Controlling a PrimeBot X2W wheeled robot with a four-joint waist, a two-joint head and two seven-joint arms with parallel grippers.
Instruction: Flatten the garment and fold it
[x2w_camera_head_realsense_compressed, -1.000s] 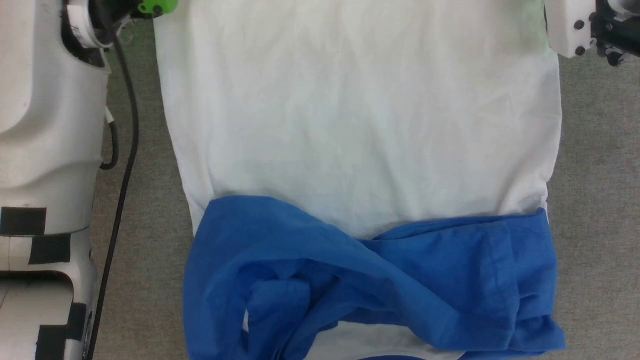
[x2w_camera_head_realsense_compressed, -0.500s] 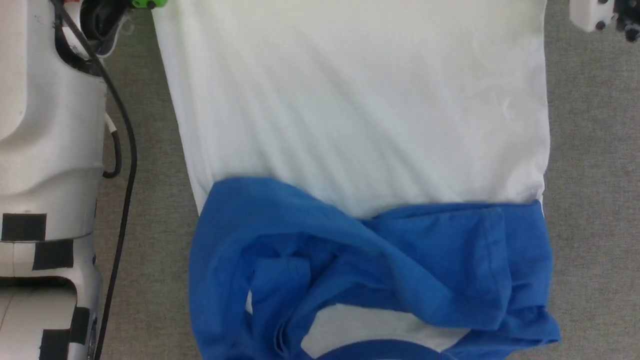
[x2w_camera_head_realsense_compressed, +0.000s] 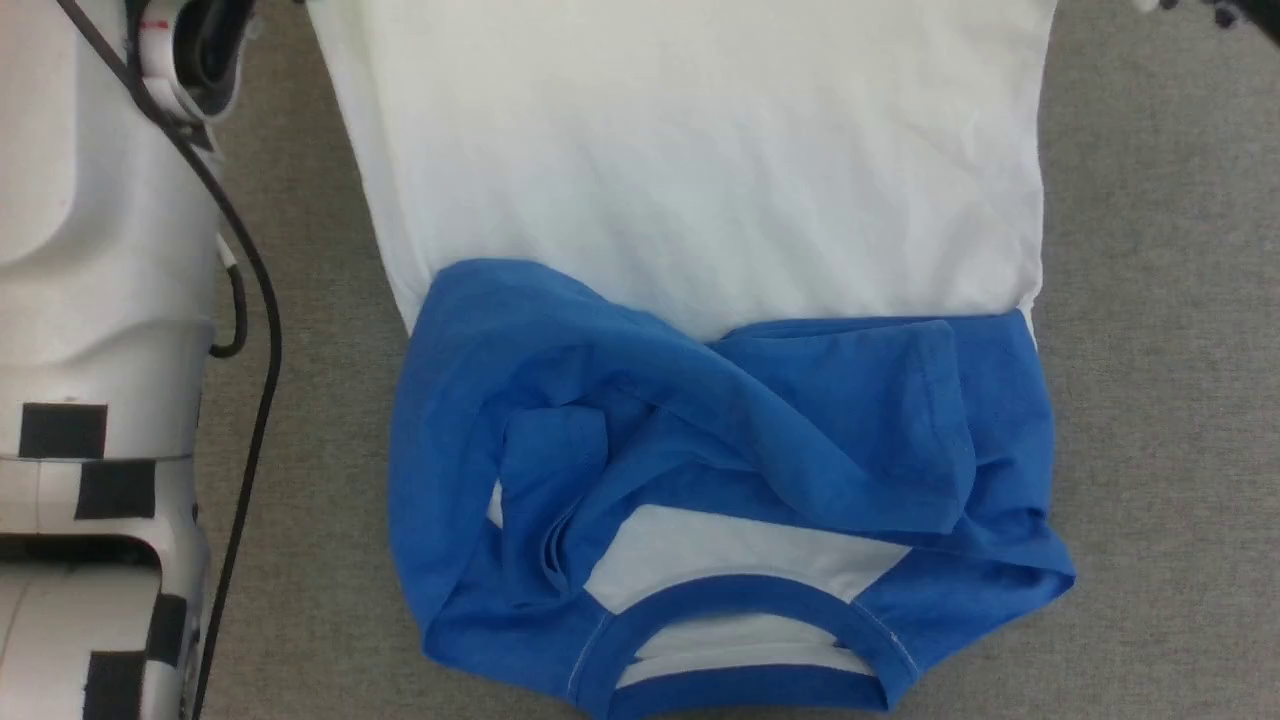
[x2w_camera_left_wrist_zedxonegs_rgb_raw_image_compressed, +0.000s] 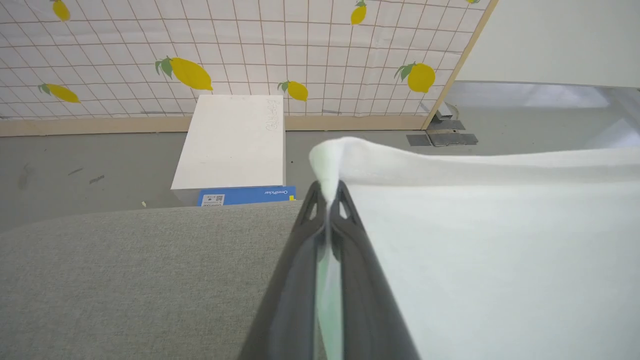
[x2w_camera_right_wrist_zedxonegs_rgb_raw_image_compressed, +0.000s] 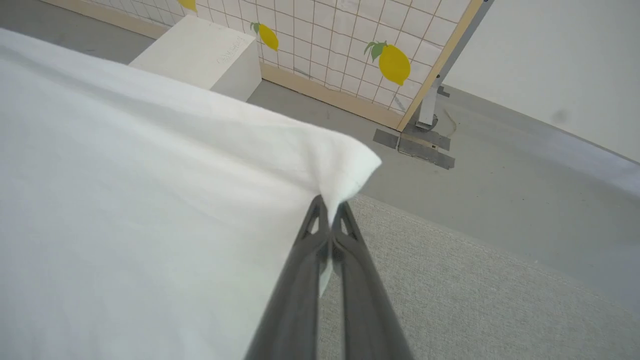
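Garment (x2w_camera_head_realsense_compressed: 700, 150) corners are clamped in the left claw (x2w_camera_left_wrist_zedxonegs_rgb_raw_image_compressed: 328, 189) and the right claw (x2w_camera_right_wrist_zedxonegs_rgb_raw_image_compressed: 330, 204); sleeves (x2w_camera_head_realsense_compressed: 720, 420) bunched well behind both could be creased further if pulled unevenly.

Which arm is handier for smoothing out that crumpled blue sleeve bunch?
Probably the left: the bunched sleeve lies on the robot's left half of the garment. But the left fingers and right fingers are both clamped on white corners, so it must release first.

Open grey surface (x2w_camera_head_realsense_compressed: 1160, 400) lies right of the garment (x2w_camera_head_realsense_compressed: 700, 150); forearm (x2w_camera_head_realsense_compressed: 90, 250) crowds left.
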